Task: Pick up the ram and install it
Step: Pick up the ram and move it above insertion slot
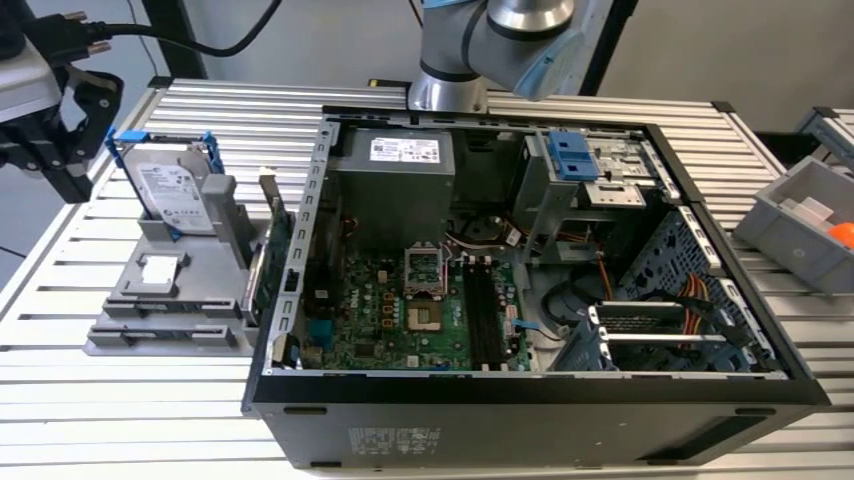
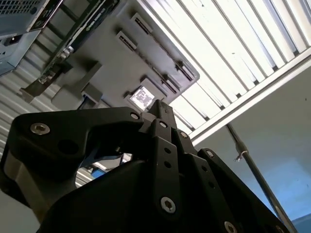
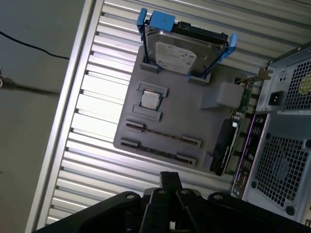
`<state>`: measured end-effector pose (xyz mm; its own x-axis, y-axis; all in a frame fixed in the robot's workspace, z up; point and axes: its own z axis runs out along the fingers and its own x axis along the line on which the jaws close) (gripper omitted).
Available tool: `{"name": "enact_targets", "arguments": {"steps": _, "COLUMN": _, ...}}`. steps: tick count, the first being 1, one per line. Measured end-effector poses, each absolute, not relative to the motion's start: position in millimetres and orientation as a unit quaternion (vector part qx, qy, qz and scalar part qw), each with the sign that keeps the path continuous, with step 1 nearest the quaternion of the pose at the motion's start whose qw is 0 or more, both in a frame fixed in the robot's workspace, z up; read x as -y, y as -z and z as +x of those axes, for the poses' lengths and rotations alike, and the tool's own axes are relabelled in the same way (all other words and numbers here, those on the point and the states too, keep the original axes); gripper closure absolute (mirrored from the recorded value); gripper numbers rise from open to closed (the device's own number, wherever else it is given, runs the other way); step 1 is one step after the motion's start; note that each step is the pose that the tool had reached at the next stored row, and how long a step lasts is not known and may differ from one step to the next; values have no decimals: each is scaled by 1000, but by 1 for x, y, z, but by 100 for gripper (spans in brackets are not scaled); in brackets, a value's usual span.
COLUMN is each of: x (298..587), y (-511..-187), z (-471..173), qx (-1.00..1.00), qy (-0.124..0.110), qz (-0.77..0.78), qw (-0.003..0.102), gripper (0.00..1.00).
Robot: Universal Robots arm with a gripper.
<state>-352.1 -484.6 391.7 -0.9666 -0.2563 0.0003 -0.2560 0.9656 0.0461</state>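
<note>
The ram is a thin dark stick standing on edge between two end clips of the grey holder. My gripper hangs high above the holder's near end, well apart from the ram. Its black fingers are pressed together with nothing between them, so it is shut. In the exterior view the gripper shows at the left edge, above the table. The open computer case lies on its side, and the motherboard's long black slots are bare.
The holder also carries a silver hard drive in a blue frame, a small square chip and a green expansion card beside the case wall. A grey bin stands at the exterior view's right.
</note>
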Motion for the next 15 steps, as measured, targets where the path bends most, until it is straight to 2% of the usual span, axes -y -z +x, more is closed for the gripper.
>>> {"name": "enact_targets", "arguments": {"steps": 15, "x": 485, "y": -392, "z": -352, "qx": 979, "qy": 22, "qz": 204, "qw": 5, "gripper": 100}}
